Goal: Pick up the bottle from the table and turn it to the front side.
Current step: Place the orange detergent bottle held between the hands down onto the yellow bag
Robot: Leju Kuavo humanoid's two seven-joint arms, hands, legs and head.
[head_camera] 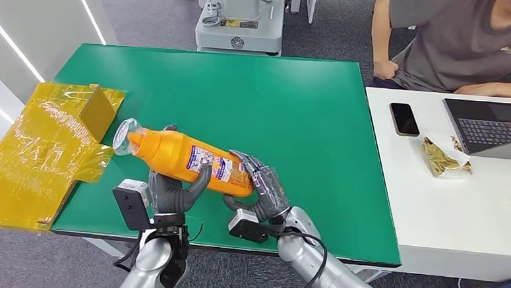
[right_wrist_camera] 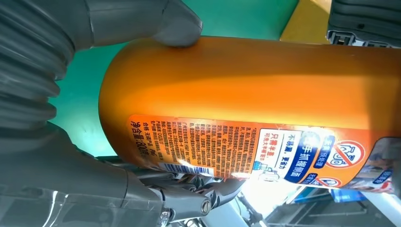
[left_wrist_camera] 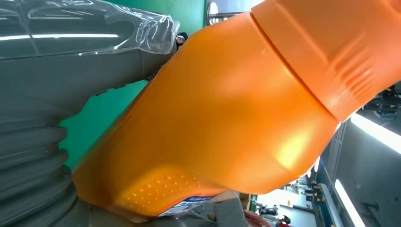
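Head view: we see the orange bottle [head_camera: 184,161] lying tilted above the near edge of the green worktop [head_camera: 295,100], cap end toward the yellow wrapped box [head_camera: 44,149]. Left robot hand [head_camera: 170,193] grips it from below at mid-body, thumb up over the label; right robot hand [head_camera: 262,188] clasps the base end. A person [head_camera: 456,39] sits at the white desk [head_camera: 447,213] with a phone [head_camera: 404,119] and laptop [head_camera: 491,127].

Left wrist view: we see the bottle's [left_wrist_camera: 227,113] shoulder against the left robot hand [left_wrist_camera: 52,118].

Right wrist view: we see right robot hand [right_wrist_camera: 56,118] fingers curled around the bottle [right_wrist_camera: 255,94], printed label facing the camera
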